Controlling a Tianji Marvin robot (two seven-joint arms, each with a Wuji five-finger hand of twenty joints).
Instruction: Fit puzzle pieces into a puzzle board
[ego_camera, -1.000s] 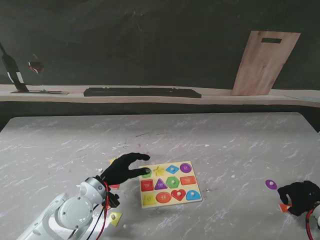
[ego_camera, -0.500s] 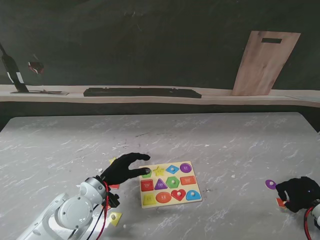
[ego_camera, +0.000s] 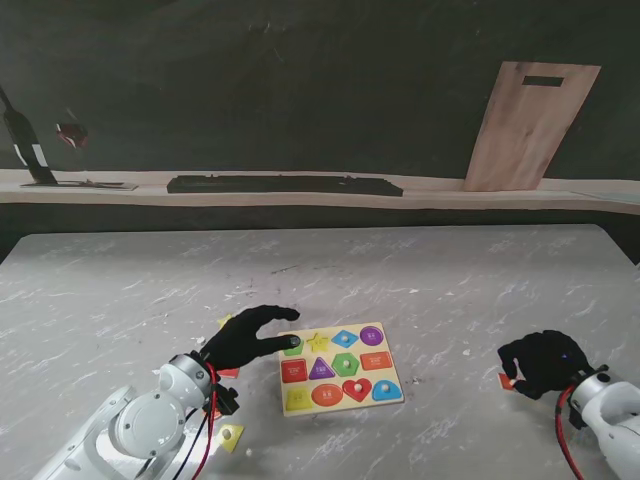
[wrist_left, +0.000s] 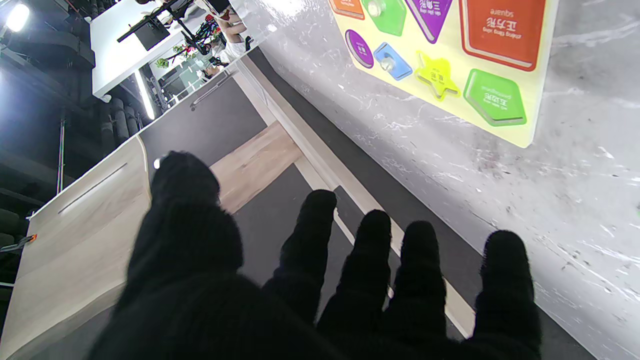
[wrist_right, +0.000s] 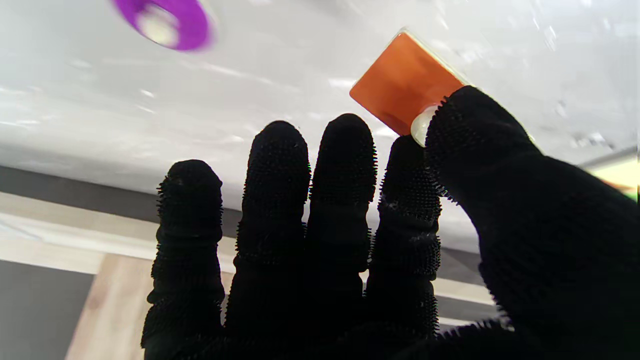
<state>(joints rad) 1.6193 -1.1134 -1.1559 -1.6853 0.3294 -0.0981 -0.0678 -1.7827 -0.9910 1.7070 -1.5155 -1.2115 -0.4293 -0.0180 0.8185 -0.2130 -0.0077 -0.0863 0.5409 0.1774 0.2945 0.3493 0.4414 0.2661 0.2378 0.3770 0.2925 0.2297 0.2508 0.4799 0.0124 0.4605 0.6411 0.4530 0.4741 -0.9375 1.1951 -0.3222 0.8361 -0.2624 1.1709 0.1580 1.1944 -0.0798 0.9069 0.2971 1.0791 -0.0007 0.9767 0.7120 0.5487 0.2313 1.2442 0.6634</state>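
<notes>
A dark wall (ego_camera: 300, 90) backs a pale shelf (ego_camera: 440, 192) where a wooden board (ego_camera: 525, 125) leans.

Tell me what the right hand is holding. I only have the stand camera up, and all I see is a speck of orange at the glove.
Observer: The right wrist view shows the right hand pinching a flat orange piece by its white knob, thumb against index finger.
Operator: Anything near it that I can't see?
Observer: Yes, a purple round piece lies on the table beyond the fingertips, though it is blurred.
Operator: Is the left hand holding anything?
Observer: No. In the left wrist view the left hand has its fingers spread and empty, with the puzzle board off to one side of them.
</notes>
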